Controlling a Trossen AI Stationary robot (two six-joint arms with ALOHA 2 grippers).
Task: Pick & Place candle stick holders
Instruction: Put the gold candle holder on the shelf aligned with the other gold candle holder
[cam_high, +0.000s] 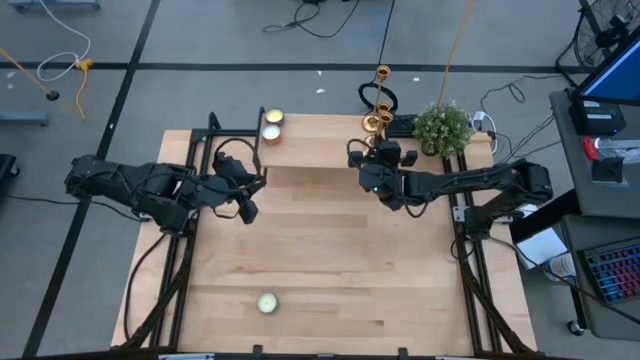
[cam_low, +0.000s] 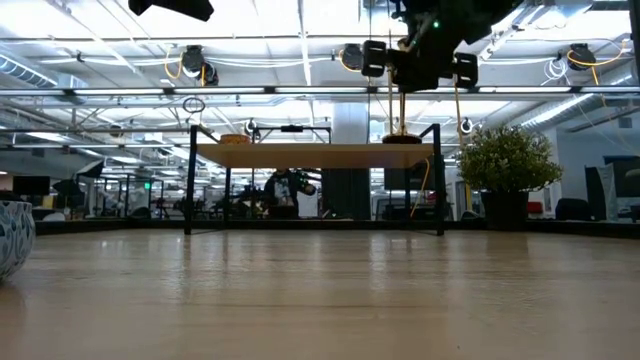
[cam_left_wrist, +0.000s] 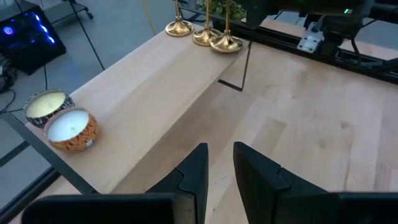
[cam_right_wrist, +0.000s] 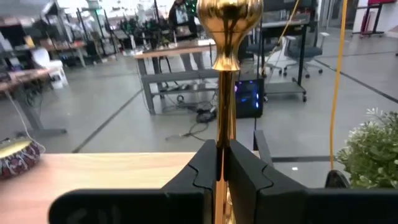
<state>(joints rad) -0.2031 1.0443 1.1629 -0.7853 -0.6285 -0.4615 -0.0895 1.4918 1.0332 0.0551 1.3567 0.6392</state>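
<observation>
Three gold candle stick holders stand in a row on the raised wooden shelf (cam_left_wrist: 143, 81) at the table's far edge; their round bases (cam_left_wrist: 179, 28) (cam_left_wrist: 205, 37) (cam_left_wrist: 226, 43) show in the left wrist view. My right gripper (cam_right_wrist: 221, 163) is shut on the stem of one candle stick holder (cam_right_wrist: 226, 68), the one nearest the table's middle (cam_high: 375, 122). My left gripper (cam_left_wrist: 219, 171) hovers over the left part of the table (cam_high: 250, 205). It is open by a narrow gap, with nothing between its fingers. My right gripper pinches the holder's slim stem (cam_right_wrist: 222, 134) between its two fingers, well below the bulbous top (cam_right_wrist: 227, 18). The fingers come in level from the table's near side and lie across the stem. The holder stays upright, its base (cam_low: 400, 138) at the shelf's top.
Two round tin candles (cam_left_wrist: 45, 106) (cam_left_wrist: 71, 129) sit on the shelf's left end. Another candle (cam_high: 266, 302) lies near the table's front edge. A small potted plant (cam_high: 442, 127) stands at the far right, beside the holders. Bare wood stretches between the arms.
</observation>
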